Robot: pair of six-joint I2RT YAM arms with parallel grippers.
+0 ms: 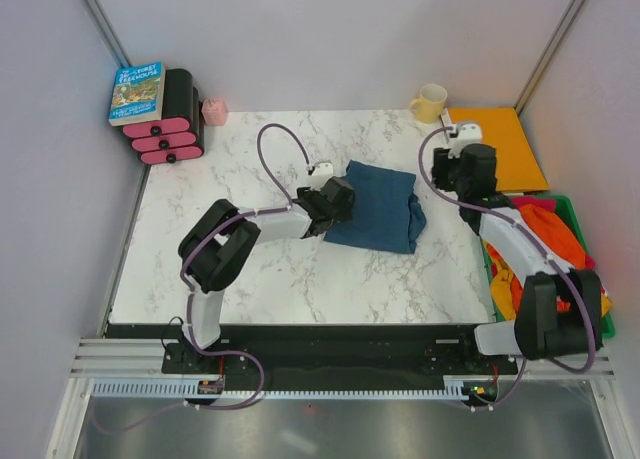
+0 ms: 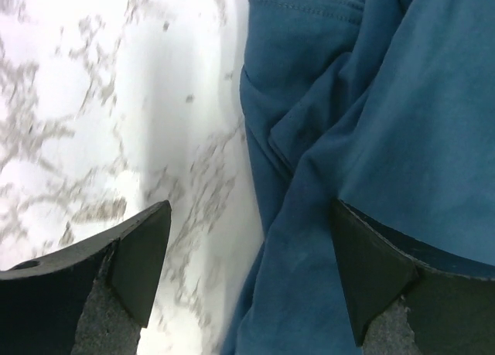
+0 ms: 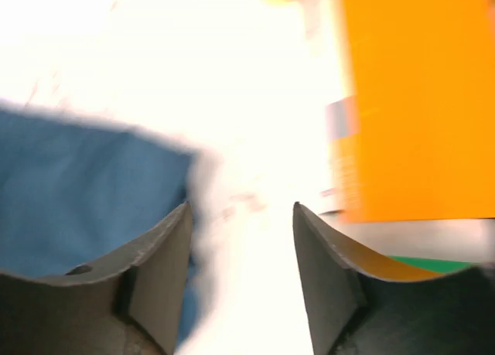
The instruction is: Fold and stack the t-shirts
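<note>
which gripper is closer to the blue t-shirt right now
Left. The left gripper straddles the left edge of the blue t-shirt, jaws open, one finger over the cloth. The right gripper is open beyond its right side, near the orange board.

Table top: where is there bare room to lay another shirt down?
Bare marble lies along the table's near edge, in front of the blue t-shirt, and at the far left between it and the black-and-pink drawers. The right side is crowded: right arm, orange board, mug, green bin of clothes.

marble table (image 1: 300, 279) | 1 blue t-shirt (image 1: 385, 207) centre | yellow mug (image 1: 429, 102), orange mat (image 1: 505, 144) far right | pink cup (image 1: 214, 111), perhaps, far left
</note>
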